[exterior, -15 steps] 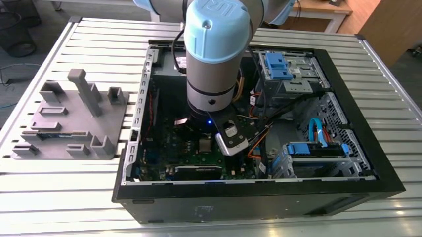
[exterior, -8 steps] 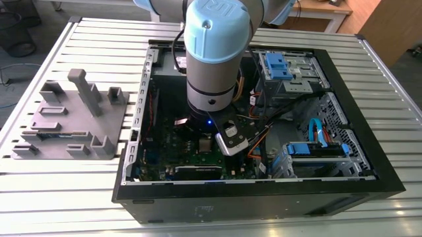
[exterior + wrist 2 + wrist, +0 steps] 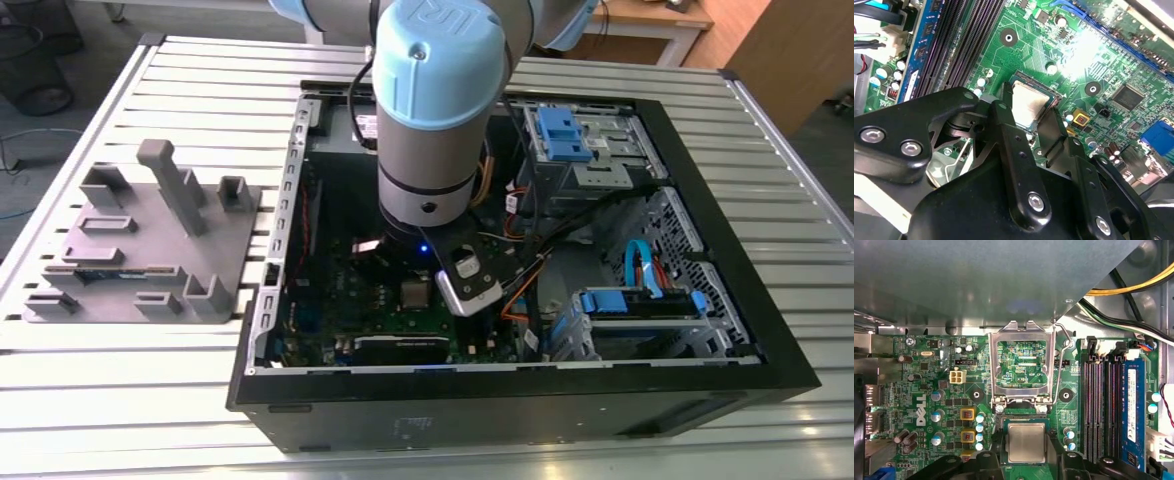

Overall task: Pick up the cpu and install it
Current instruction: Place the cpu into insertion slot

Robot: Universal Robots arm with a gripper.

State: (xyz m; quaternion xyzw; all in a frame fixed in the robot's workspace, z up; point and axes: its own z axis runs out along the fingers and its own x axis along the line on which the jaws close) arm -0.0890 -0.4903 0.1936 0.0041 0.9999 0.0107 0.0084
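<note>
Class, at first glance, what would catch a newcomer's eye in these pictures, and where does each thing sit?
In the exterior view, the big pale-blue and silver robot arm reaches down into the open black computer case on the slatted table. In both wrist views, the shiny square cpu stands out against the green board, next to the raised silver frame.

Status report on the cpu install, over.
Gripper low inside the case, straddling the cpu; grip unclear. Cpu flat over the motherboard. Silver frame stands open beside it, not blocking.
</note>
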